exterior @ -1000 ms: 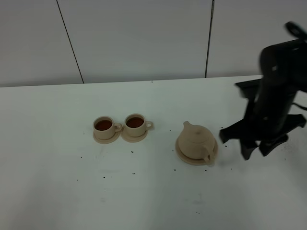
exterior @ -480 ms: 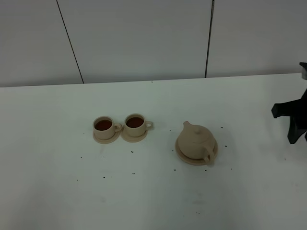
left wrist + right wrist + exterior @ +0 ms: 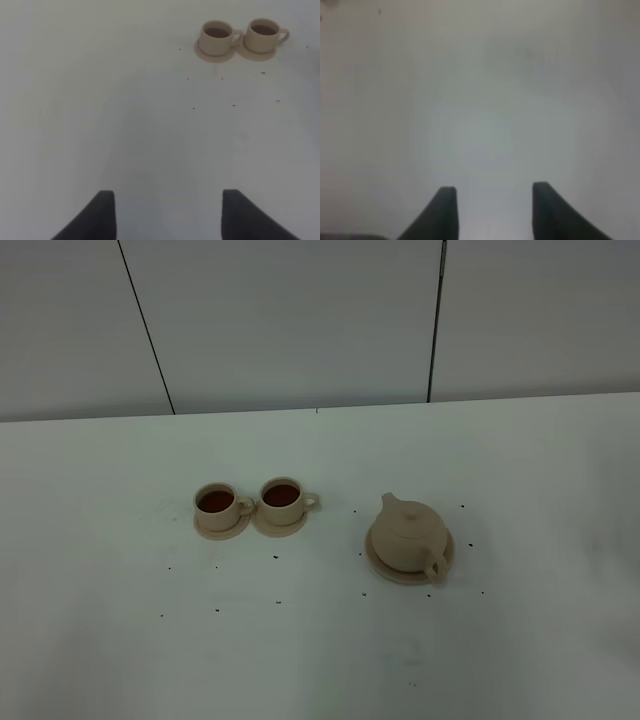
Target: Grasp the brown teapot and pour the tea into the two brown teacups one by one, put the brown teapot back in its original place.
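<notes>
The brown teapot (image 3: 408,533) stands upright on its wide beige saucer (image 3: 389,571), right of the table's middle. The two brown teacups (image 3: 216,503) (image 3: 283,497) stand side by side on small saucers at centre left, both holding dark tea. They also show in the left wrist view (image 3: 217,35) (image 3: 262,34). Neither arm shows in the exterior high view. My left gripper (image 3: 167,212) is open and empty over bare table, well short of the cups. My right gripper (image 3: 492,210) is open and empty over bare white table.
Small dark specks of tea leaf (image 3: 276,557) lie scattered on the white table (image 3: 120,640) around the cups and teapot. A white panelled wall (image 3: 300,320) runs behind the table's far edge.
The right arm has drawn away to the right, from beside the teapot out of the exterior high view. Teapot and cups have not moved.
</notes>
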Controlling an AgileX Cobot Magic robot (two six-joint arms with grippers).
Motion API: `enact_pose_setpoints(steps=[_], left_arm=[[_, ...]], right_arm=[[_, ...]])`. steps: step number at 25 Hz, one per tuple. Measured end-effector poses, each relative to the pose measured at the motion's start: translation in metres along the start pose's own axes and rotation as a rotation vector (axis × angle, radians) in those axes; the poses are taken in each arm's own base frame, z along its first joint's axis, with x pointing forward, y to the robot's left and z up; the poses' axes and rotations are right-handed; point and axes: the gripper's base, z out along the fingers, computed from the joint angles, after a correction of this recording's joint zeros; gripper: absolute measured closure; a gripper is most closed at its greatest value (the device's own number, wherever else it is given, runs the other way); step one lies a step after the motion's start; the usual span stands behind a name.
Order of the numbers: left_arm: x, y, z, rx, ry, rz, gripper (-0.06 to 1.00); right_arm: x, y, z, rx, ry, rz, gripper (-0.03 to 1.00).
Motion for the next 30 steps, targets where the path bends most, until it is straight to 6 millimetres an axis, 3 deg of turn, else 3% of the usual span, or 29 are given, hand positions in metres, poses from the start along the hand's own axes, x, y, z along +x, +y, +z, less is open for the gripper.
enact_pose_setpoints(steps=[9,13,19,30], left_arm=[[0.000,0.000,0.000,0.000,0.000,0.000,0.41],[0.000,0.000,0.000,0.000,0.000,0.000,0.41],[0.000,0.000,0.000,0.000,0.000,-0.001,0.41],[0.000,0.000,0.000,0.000,0.000,-0.001,0.41]], right_arm=[[0.101,0.000,-0.023,0.001,-0.228,-0.018,0.63],[0.133,-0.002,-0.026,0.013,-0.318,-0.038,0.63],[0.159,-0.001,-0.042,0.024,-0.478,-0.069,0.63],[0.200,-0.002,-0.053,0.029,-0.681,-0.074,0.63]])
